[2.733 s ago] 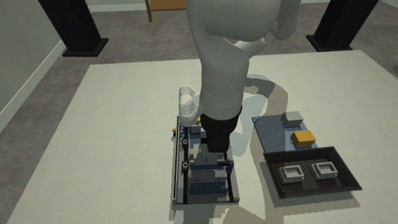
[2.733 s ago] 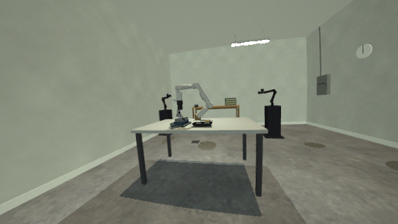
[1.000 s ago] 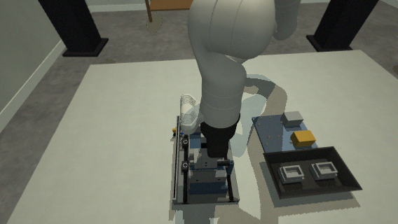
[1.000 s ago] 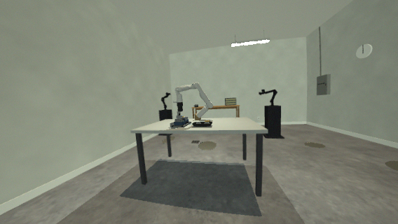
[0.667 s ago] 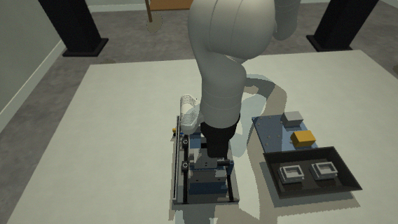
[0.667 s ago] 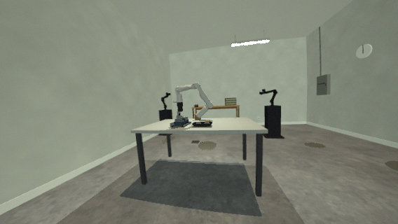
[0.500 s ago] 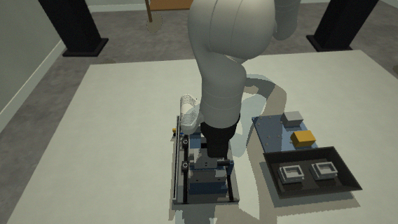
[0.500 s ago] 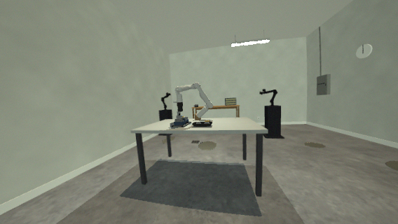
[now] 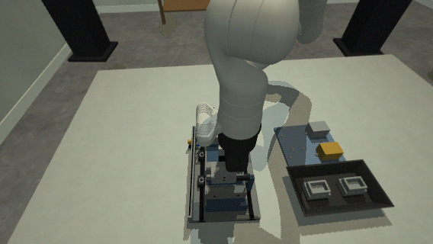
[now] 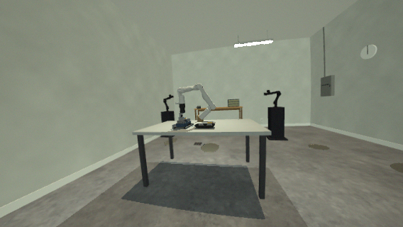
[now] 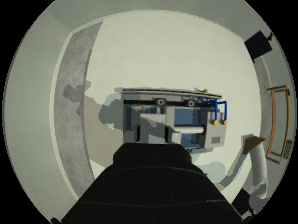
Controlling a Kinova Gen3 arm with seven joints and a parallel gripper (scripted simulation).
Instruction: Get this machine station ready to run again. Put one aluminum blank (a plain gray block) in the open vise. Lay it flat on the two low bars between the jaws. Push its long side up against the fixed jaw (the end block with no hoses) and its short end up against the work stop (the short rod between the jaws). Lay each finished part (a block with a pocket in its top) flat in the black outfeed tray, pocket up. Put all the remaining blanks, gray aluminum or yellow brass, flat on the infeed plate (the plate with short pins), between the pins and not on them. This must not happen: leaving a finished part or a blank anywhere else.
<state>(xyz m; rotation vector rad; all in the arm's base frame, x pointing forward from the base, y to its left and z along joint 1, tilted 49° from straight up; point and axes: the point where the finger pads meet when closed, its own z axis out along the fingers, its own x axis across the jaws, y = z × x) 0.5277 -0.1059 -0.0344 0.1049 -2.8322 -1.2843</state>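
Two finished parts (image 9: 309,195) are trayed; an aluminum blank (image 11: 152,132) is gripped by the claw (image 9: 236,170) (image 10: 181,117) (image 11: 152,131), vise (image 9: 226,191) (image 10: 183,124) (image 11: 215,132) seating apparently left.

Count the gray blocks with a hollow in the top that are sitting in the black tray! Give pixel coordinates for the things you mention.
2. One finished part (image 9: 309,194) is on the tray's (image 9: 344,210) side nearer the vise (image 9: 226,205); the other part (image 9: 348,191) is on the side farther from it.

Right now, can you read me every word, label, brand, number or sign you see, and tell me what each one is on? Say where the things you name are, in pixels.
No text can be read in any view.
Gray wall cabinet (image 10: 327,86): a dark marking, too small and blurred to read.
Round wall clock (image 10: 372,52): no numerals legible.
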